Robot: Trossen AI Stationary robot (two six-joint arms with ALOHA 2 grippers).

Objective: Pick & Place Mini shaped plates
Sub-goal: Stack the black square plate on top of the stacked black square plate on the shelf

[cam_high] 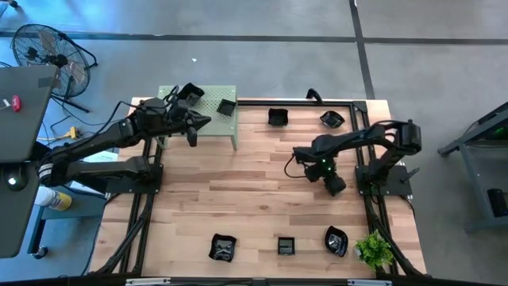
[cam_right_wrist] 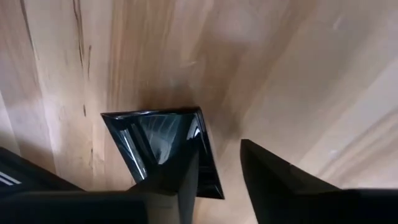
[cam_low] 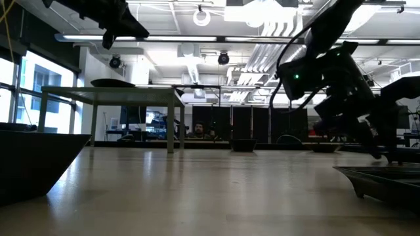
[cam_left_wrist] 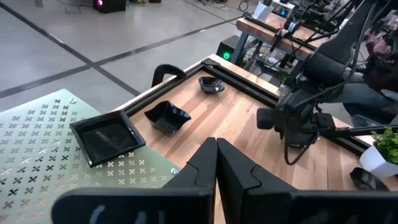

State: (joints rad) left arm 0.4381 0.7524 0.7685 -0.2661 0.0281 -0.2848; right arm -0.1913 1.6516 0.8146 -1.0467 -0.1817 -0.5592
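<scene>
Right of centre in the high view, the right gripper [cam_right_wrist: 214,180] straddles the rim of a small glossy black square plate [cam_right_wrist: 163,146], half-open, one finger inside, not visibly clamped.

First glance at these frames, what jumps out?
The right gripper sits over the right-middle of the wooden table, fingers astride the rim of a glossy black square plate. The left gripper, shut and empty, hovers by the green perforated shelf at the table's far left corner, where another square plate rests.
</scene>
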